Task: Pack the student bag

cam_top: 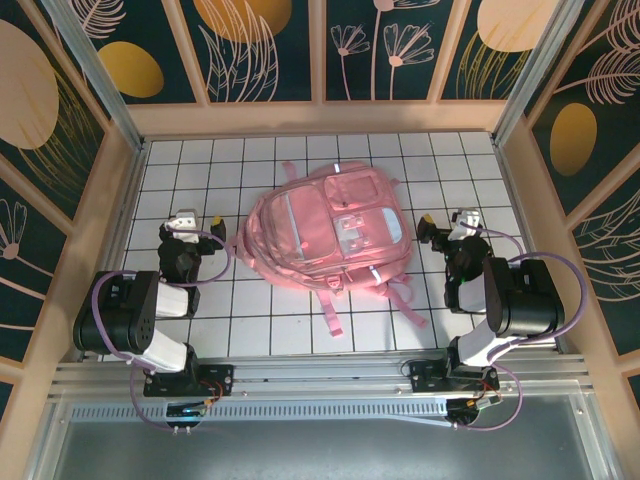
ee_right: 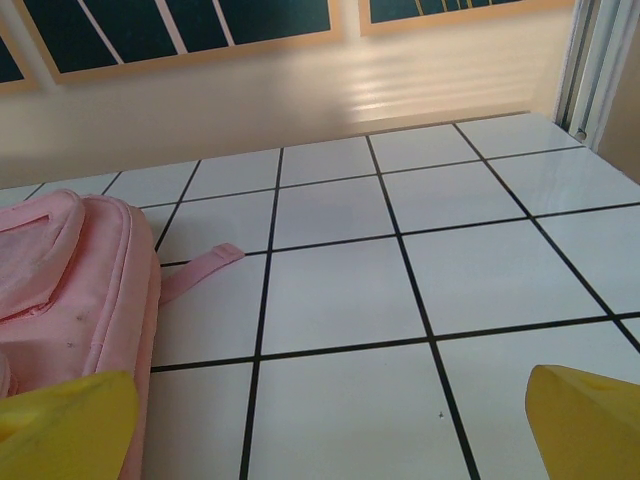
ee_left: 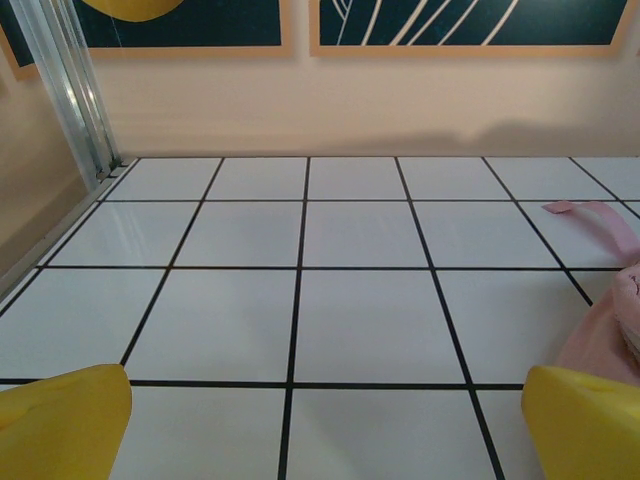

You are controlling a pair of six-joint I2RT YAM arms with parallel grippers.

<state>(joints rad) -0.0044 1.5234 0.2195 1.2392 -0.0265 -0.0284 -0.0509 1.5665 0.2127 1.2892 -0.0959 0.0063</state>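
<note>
Student bag (cam_top: 325, 230): pink, lying flat at the centre of the white gridded tabletop (cam_top: 180, 160), straps trailing toward 6 o'clock. Left gripper (cam_top: 198, 218): at the bag's 9 o'clock, near it but apart, jaws wide, holding nothing. Right gripper (cam_top: 447, 220): at the bag's 3 o'clock, near it but apart, jaws wide, holding nothing.
</note>
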